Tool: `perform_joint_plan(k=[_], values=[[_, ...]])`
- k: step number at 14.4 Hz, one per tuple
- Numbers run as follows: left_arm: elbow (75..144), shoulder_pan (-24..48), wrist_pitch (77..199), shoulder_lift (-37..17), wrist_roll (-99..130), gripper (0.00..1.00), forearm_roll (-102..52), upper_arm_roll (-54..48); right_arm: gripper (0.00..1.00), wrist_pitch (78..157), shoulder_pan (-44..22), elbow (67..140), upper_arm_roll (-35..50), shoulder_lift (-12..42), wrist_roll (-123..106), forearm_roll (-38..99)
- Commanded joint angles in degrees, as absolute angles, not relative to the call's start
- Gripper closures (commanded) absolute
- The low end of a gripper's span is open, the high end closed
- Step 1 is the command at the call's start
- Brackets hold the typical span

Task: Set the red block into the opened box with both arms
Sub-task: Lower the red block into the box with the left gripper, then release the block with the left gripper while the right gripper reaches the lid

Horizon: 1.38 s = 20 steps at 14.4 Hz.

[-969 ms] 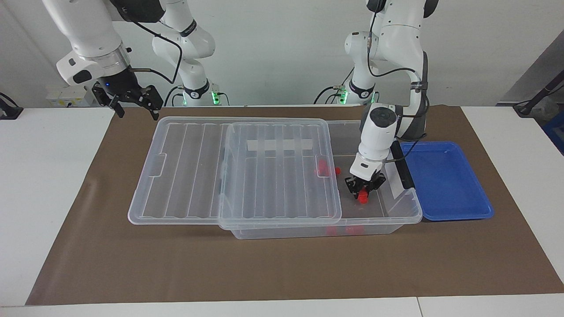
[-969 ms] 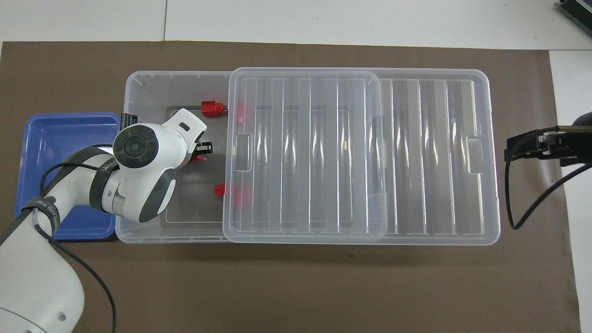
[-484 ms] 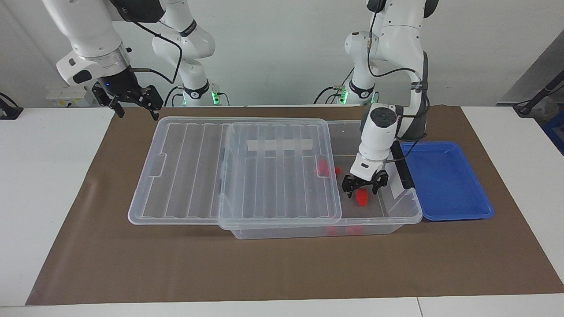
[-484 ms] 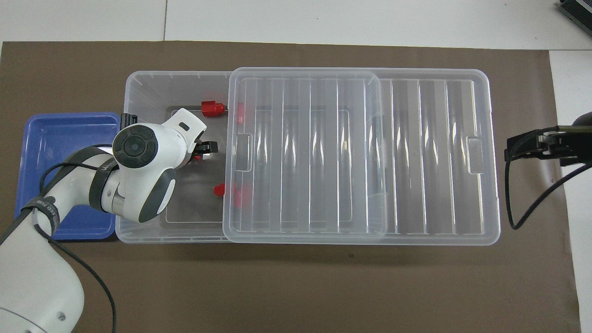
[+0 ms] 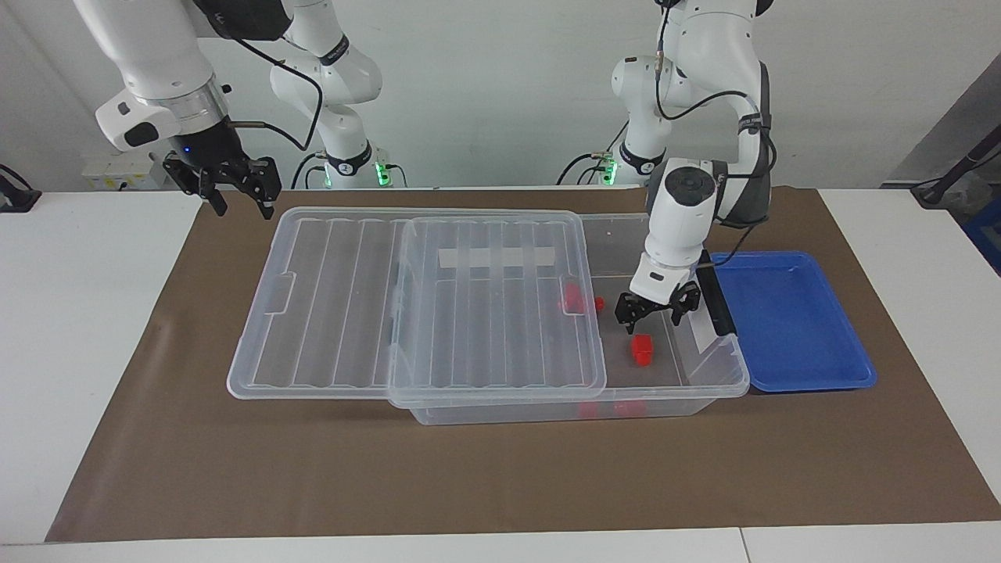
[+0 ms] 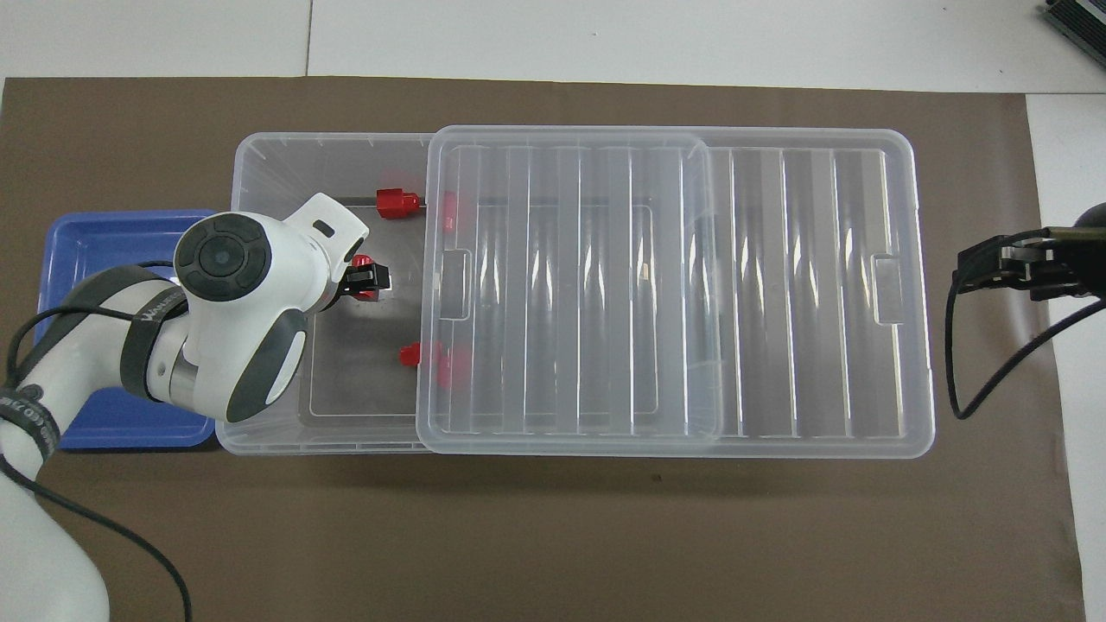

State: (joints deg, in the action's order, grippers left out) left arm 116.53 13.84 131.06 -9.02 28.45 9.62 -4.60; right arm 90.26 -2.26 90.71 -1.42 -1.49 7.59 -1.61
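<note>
Red block [image 5: 642,349] lies in the box [image 5: 708,375].
We see left gripper [image 5: 655,310] above it, jaws spread, empty; right gripper [image 5: 235,191] waits, jaws apart.

My two arms: glossy white jointed shells with dark grey round joint caps. Each ends in a black two-finger pincer, left pincer [image 5: 655,310] and right pincer [image 5: 232,188]. Black cables loop along both arms; green lights glow at my bases.
</note>
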Motion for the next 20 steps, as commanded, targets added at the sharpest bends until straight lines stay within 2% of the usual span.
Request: perform_joint_plan(k=[1,3,4,7,8,10,15,16,17,20], values=[[115.76,14.33,124.91,-5.28,29.97,0.0,9.93,-4.66,0.62,93.33,-0.62,93.42,-1.05,-2.29,8.35,-1.67],[113.65,14.41,120.35,-4.22,29.88,0.0,8.97,-4.75,0.92,97.01,-0.27,95.09,-1.14,-2.46,8.44,-1.67],[111.9,14.41,117.36,-3.52,29.8,0.0,8.27,-4.66,1.0,98.34,0.26,95.97,-1.14,-2.55,8.52,-1.67],[103.56,13.62,105.06,-0.8,28.65,0.0,6.52,-4.05,1.0,104.3,1.31,100.0,-1.23,-3.07,8.79,-1.67],[101.71,13.01,102.77,1.73,28.04,0.0,5.81,-3.61,1.0,105.63,1.49,100.98,-1.23,-3.08,8.7,-1.67],[101.95,10.73,101.43,6.22,26.55,0.0,5.71,-3.6,1.0,108.96,2.19,103.61,-1.23,-2.9,8.53,-1.67],[102.13,8.0,102.65,6.68,26.54,0.0,6.32,-3.08,1.0,117.67,3.43,106.08,-1.23,1.31,8.53,-1.67],[100.39,6.34,102.83,6.42,25.85,0.0,6.5,-1.95,1.0,118.73,3.51,106.08,-1.23,2.28,8.44,-1.67],[97.67,4.85,100.92,6.59,24.27,0.0,5.98,-1.24,1.0,119.52,3.78,106.08,-1.23,3.33,8.44,-1.67],[95.28,3.87,92.84,6.68,18.02,0.0,5.71,-1.49,1.0,121.99,4.57,106.0,-1.23,5.7,8.44,-1.67]])
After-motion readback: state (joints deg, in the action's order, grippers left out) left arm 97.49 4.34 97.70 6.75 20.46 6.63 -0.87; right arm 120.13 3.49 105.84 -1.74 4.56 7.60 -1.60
